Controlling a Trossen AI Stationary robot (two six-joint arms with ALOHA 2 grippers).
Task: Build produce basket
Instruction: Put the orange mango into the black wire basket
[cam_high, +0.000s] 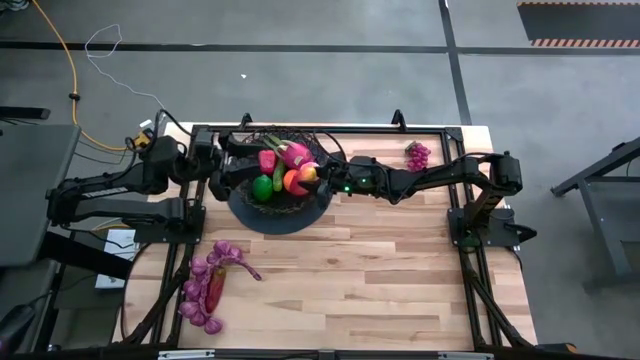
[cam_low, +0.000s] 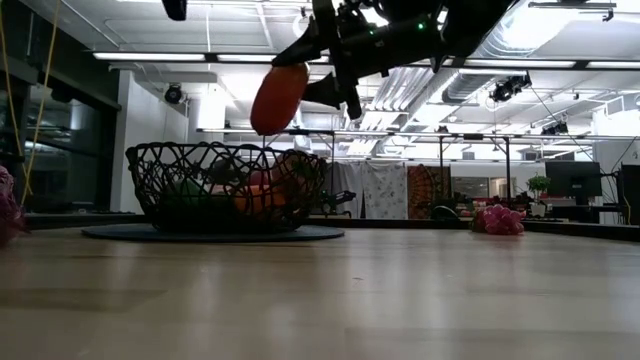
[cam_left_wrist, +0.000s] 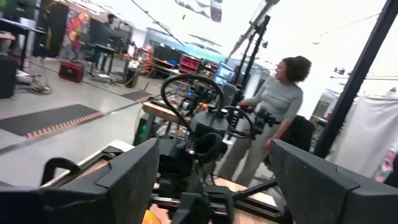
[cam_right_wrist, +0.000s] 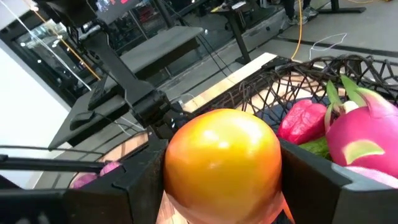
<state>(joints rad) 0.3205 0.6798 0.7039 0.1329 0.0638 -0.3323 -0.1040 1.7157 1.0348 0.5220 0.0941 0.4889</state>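
right gripper (cam_high: 312, 176) pinches a mango (cam_right_wrist: 222, 163) over the basket (cam_high: 245, 212).
low view shows the mango hanging clear above the rim; high view shows grapes (cam_high: 417, 154) apart on the table (cam_high: 380, 270). left gripper (cam_high: 222, 168) fingers spread, empty.

Even overhead light on the table (cam_high: 380, 270), bright ceiling strips (cam_low: 180, 56) backlighting the low view, left wrist view blurred

Above the basket (cam_high: 275, 215) the way in was crowded: the right pincer (cam_high: 312, 178) hung over its rim clamping the mango (cam_high: 297, 181), and the left pincer (cam_high: 225, 175) sat at the opposite rim. Piled fruit filled the bowl. The tabletop (cam_high: 380, 270) lay open across the middle; a string of purple bulbs blocked the near-left corner, a grape bunch (cam_high: 417, 154) the far edge.
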